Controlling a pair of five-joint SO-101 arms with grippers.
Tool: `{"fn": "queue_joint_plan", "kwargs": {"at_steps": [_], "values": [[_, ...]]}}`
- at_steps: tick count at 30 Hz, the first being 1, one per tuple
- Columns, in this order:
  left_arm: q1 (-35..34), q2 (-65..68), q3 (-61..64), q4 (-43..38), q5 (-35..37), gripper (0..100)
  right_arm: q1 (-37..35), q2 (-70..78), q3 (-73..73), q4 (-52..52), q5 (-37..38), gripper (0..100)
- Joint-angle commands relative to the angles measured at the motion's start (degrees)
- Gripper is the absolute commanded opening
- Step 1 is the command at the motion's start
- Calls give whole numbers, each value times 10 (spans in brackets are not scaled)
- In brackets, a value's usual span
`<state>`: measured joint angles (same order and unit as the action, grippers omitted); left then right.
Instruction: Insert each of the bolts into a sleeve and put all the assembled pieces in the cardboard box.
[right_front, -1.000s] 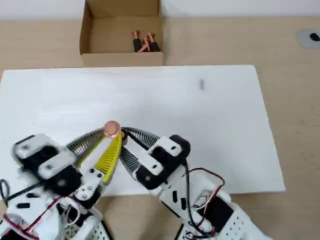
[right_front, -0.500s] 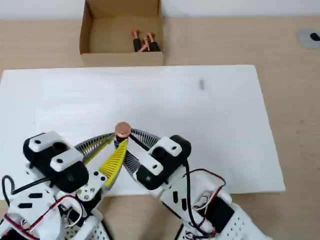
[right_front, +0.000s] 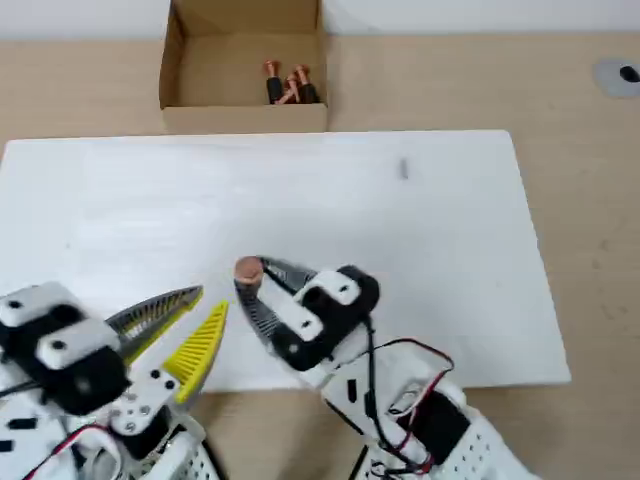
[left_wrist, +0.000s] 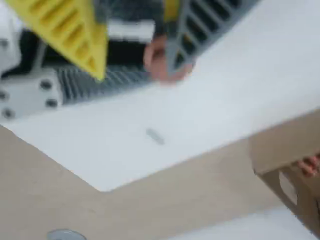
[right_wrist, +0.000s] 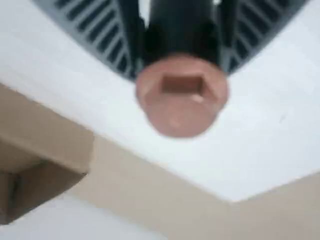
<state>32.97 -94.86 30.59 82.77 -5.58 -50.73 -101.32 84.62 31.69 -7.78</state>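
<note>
Left pincer (right_front: 207, 302) back, clear of bolt (right_front: 247, 268)

high: overhead, far | wrists: low, close, facing cardboard box (right_front: 245, 118) | shared: board (right_front: 450, 280)

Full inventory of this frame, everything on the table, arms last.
table: one, light wood
mat: one, white, mid-table
box: one, brown cardboard, beyond mat's far edge
assembled pieces: about three, copper and black, inside box
mark: one, grey, small, on mat
disc: one, grey, far right of table
sleeve: one, black, in right gripper
bolt: one, copper, head at sleeve's end
left gripper: yellow and grey fingers, open, over mat's near edge
right gripper: grey fingers, shut on sleeve
</note>
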Motion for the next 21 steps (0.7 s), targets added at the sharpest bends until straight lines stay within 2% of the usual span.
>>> {"fn": "queue_joint_plan", "kwargs": {"at_steps": [1, 5, 9, 12, 17, 21], "values": [[-65, 112, -122, 51, 19, 94, 56, 31, -65, 0, 4, 15], [-187, 233, -196, 113, 16, 93, 109, 142, -166, -1, 21, 13], [-274, 275, -186, 114, -3, 93, 138, 285, -305, 0, 18, 12], [-308, 274, -171, 113, -33, 92, 140, 379, -398, -1, 18, 12], [-352, 274, -142, 114, -38, 92, 143, 518, -522, -7, 22, 12], [-360, 274, -68, 88, -45, 92, 187, 642, -592, -73, 19, 12]]}}
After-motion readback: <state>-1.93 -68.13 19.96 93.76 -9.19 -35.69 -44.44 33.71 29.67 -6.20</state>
